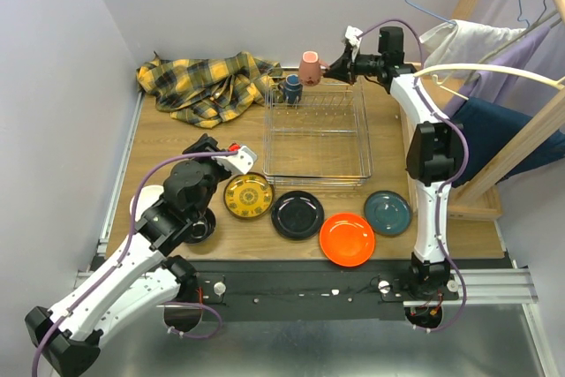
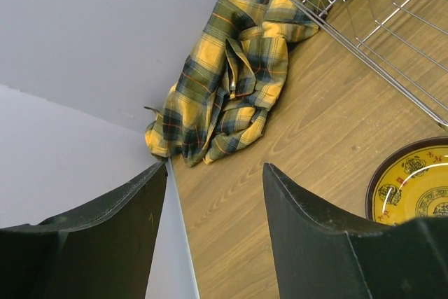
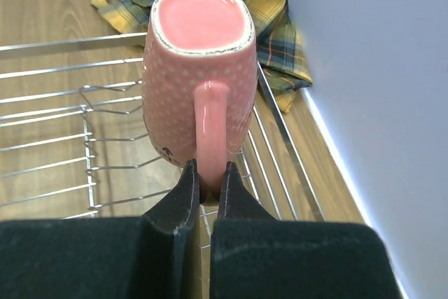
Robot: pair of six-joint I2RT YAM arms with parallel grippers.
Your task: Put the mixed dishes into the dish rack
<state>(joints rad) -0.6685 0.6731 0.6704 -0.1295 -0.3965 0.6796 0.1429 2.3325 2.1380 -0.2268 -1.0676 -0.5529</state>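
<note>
Wooden table (image 1: 159, 143) in a corner of pale walls, plaid cloth (image 1: 207, 84) bunched at the back left.

Hard to read:
- The left arm covers most of a dark bowl (image 1: 201, 229) and a pale round thing (image 1: 144, 200) at the table's left side. Can't tell what the pale one is.
- The pink cup's mouth is hidden. The right wrist view only shows its base and handle.
- Clothes frame at the right is cut off.

Pink cup (image 3: 198, 75): white dots, square-ish base with a worn rim, plain pink handle. It's in the air over the back-left corner of the dish rack (image 1: 316, 177), just above a blue cup (image 1: 290, 88) inside the rack.

Right gripper (image 3: 210, 173) is clamped on the cup's handle. Left gripper (image 2: 215, 173) has its fingers spread with nothing between them, above bare table near the yellow plate (image 1: 248, 196).

The yellow plate, black plate (image 1: 297, 214), orange plate (image 1: 347, 238) and teal plate (image 1: 387, 213) lie flat in a row on the table in front of the rack.
</note>
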